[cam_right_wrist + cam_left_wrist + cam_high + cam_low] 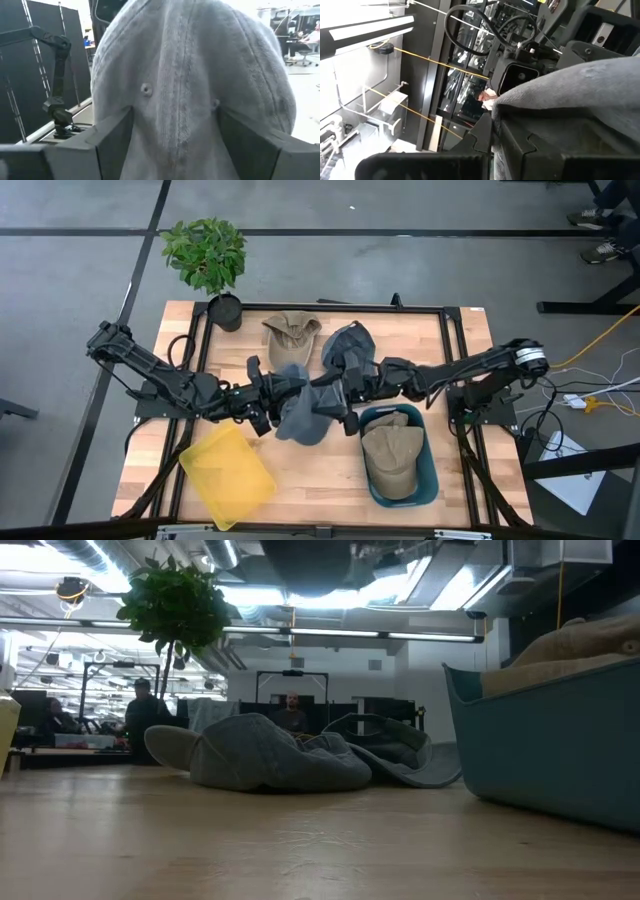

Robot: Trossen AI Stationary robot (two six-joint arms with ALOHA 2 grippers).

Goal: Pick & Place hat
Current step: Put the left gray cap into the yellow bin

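A grey cap (300, 418) hangs between my two arms over the middle of the table. My left gripper (270, 405) meets it from the left, my right gripper (336, 404) from the right, and the left is shut on it while the right is still closing. The right wrist view shows its rounded crown (185, 75), with eyelets, filling the gap between the fingers. Grey cloth (580, 85) drapes over the fingers in the left wrist view. The low view shows neither gripper plainly, only a dark shape overhead. My left gripper holds the grey cap at its left side (520, 100), coming level from the table's left. The cloth lies over the fingers (545, 145) and hides the exact place of contact. My right gripper has the cap's crown (175, 125) between its two open fingers (115, 137), coming level from the table's right. The crown bulges out past the fingers.
A tan cap (291, 330) and a dark blue-grey cap (347, 345) lie on the far part of the table, seen too in the low view (270, 755), (390, 745). A teal bin (428, 470) holds another tan cap (392, 455). A yellow tray (228, 475) sits near left, a potted plant (207, 255) far left.
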